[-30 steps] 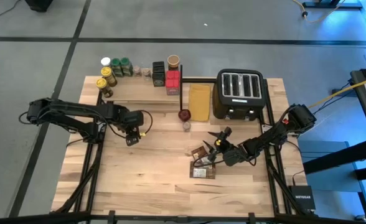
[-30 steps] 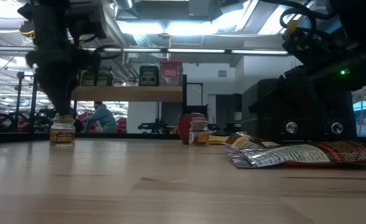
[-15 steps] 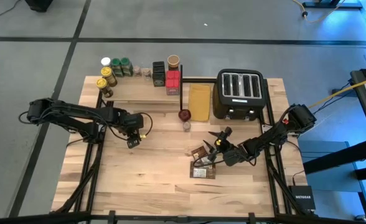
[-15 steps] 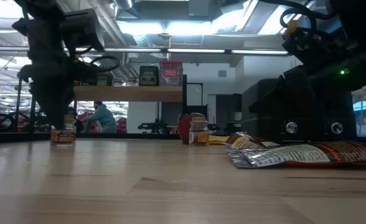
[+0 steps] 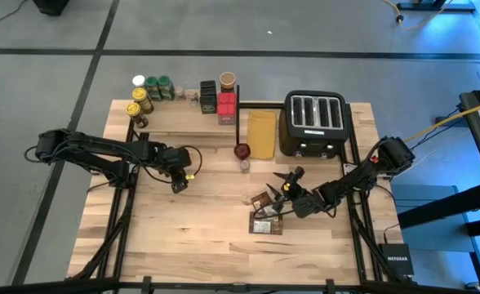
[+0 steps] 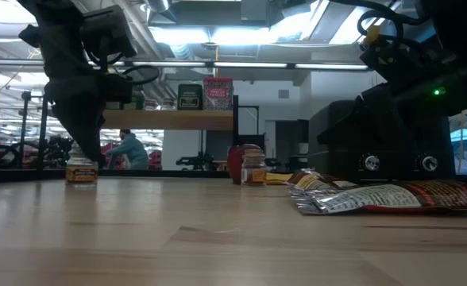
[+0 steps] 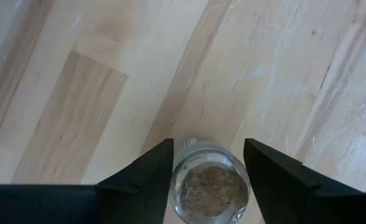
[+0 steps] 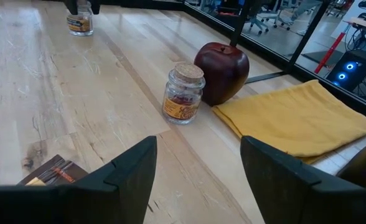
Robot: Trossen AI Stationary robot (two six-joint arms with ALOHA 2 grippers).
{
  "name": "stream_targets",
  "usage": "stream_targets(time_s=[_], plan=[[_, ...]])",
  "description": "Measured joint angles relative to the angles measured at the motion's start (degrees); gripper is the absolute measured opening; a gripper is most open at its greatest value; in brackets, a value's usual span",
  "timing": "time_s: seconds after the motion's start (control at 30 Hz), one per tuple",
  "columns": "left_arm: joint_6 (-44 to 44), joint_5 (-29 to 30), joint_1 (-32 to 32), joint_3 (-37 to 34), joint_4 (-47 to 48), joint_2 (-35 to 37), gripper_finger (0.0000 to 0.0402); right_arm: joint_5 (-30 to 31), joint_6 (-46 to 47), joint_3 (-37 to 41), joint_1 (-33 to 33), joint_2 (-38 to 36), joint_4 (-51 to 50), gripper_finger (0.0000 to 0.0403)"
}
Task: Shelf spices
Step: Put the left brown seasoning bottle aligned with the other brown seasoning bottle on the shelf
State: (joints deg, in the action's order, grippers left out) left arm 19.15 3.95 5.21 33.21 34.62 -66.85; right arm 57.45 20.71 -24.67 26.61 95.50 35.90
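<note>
- Left end effector (image 5: 179, 183) low over the surface's (image 5: 191, 237) left half, fingers (image 7: 147, 180) either side of a small clear jar (image 7: 210, 190) w/ brownish contents; narrow gaps visible, grip can't be confirmed.
- Jar stands upright on the surface, well apart from shelf (image 5: 187, 120).
- Right end effector (image 5: 287, 184) open, empty, above brown packets (image 5: 266, 214).
- Cork-lid jar (image 8: 183, 93) just beside dark red apple-like object (image 8: 222, 70), near yellow cloth (image 8: 298, 118).
- Other spices (image 5: 160, 88) lined up on shelf.
</note>
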Motion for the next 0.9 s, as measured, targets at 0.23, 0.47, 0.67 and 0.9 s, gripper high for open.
stream_targets(time_s=[0.23,0.47,0.67,0.9], plan=[[0.14,0.04,0.00,0.02,0.32,0.09,0.0118,0.00,0.02,0.00,0.00,0.00,0.00,0.0237],[0.21,0.01,0.00,0.02,0.29,0.09,0.0068,0.00,0.02,0.00,0.00,0.00,-0.02,0.0237],[1.46,-0.32,0.18,0.02,0.11,0.09,0.0078,-0.02,0.02,0.00,-0.01,0.00,-0.02,0.0237],[1.47,0.30,0.83,0.02,-2.34,0.07,0.0163,-0.02,0.02,0.00,0.00,0.00,-0.02,0.0237]])
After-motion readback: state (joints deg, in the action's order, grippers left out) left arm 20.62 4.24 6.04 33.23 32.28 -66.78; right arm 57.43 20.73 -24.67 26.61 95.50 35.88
